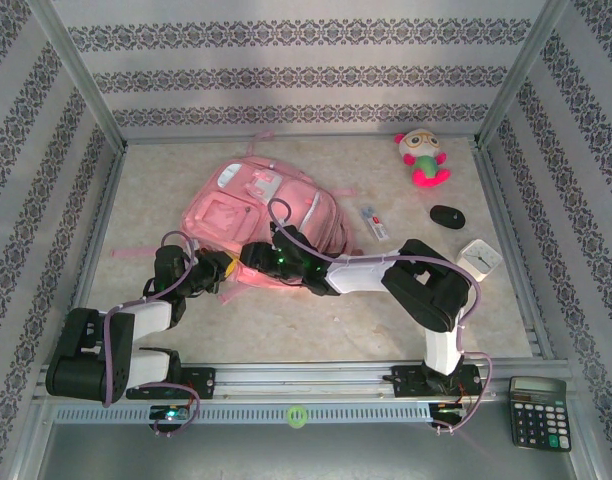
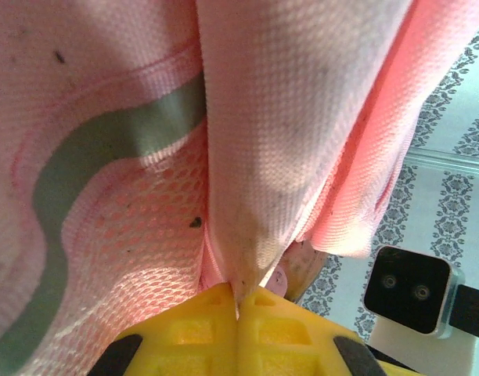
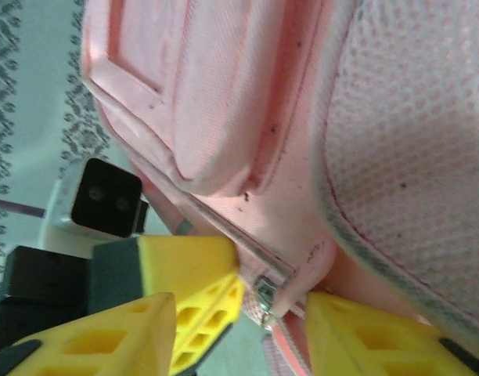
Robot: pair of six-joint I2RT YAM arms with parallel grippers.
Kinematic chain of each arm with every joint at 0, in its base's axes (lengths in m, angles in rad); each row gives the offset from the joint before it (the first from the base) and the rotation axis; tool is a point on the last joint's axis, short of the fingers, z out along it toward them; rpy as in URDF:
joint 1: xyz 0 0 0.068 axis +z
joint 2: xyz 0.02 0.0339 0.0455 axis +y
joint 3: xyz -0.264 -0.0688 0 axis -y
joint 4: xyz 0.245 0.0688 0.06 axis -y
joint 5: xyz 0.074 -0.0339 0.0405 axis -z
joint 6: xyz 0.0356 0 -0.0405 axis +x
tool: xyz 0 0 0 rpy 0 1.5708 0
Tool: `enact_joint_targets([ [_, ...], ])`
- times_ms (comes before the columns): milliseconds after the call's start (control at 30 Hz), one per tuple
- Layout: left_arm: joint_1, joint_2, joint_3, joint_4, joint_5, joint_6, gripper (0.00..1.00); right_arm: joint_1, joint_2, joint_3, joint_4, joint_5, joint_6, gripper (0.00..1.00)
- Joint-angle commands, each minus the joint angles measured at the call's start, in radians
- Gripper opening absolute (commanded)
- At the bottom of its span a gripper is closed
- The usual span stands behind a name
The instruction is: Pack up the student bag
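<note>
We judge the packing barely begun: our left hand (image 2: 238, 301) is clamped on a fold of the student bag (image 1: 271, 215), which lies left of centre on the pale stone-look table (image 1: 316, 320), while our right hand (image 3: 275, 313) stands apart astride a zip pull (image 3: 263, 294). Plush toy (image 1: 422, 157), mouse (image 1: 447, 216) and white clock (image 1: 478, 257) wait outside it; striped, patterned walls (image 1: 306, 70) box the table in

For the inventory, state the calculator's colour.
The flat plastic calculator is black; top external view shows it best.

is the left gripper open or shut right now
Shut: the left gripper has its jaws pressed together, pinching a fold of the student bag.
</note>
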Motion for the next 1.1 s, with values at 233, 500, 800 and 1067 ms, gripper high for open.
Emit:
enact_joint_targets([
  [233, -0.02, -0.005, -0.004, -0.038, 0.051, 0.049, 0.0, -0.016, -0.005, -0.042, -0.056, 0.195, 0.13, 0.55],
  [500, -0.02, -0.034, 0.003, -0.08, 0.05, 0.07, 0.0, -0.031, 0.048, 0.039, -0.089, 0.152, 0.136, 0.4],
  [800, -0.02, -0.059, 0.008, -0.108, 0.045, 0.081, 0.0, -0.001, 0.09, 0.126, -0.265, 0.196, 0.102, 0.15],
  [1067, -0.019, -0.093, -0.004, -0.163, -0.014, 0.087, 0.0, 0.034, -0.04, 0.04, -0.265, 0.37, 0.015, 0.01],
])
